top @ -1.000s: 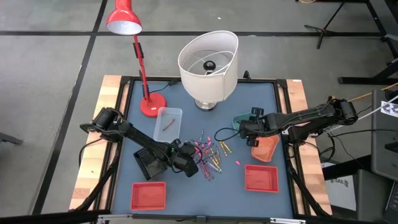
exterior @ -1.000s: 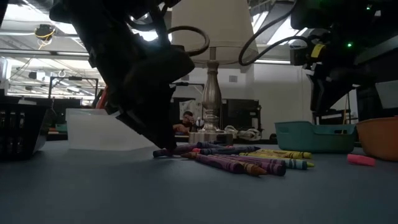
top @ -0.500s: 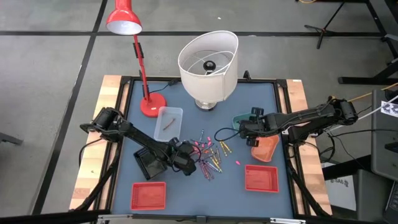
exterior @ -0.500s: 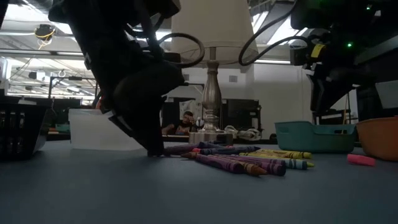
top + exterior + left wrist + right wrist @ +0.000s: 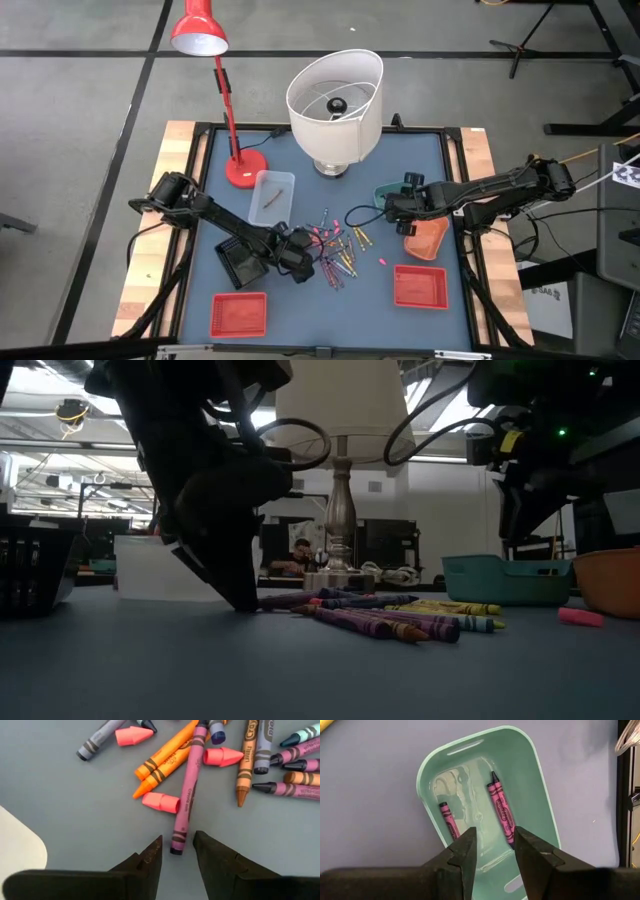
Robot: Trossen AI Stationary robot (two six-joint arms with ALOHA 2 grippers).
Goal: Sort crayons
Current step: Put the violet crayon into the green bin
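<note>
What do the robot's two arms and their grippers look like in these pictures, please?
Both arms are dark, nearly black, built of jointed segments. The left gripper ends in two dark wedge-shaped fingers with a faint embossed mark on one. The right gripper has matching dark, blunt-tipped fingers. Black cables loop from both wrists in the low view, and a small green light glows on the right arm's housing.

grey concrete floor (image 5: 80, 150) with dark seams surrounds the table. ceiling strip lights (image 5: 60, 430) glow in the room behind, a pale wall (image 5: 440, 510) beyond; a seated person (image 5: 297, 557) far back.
</note>
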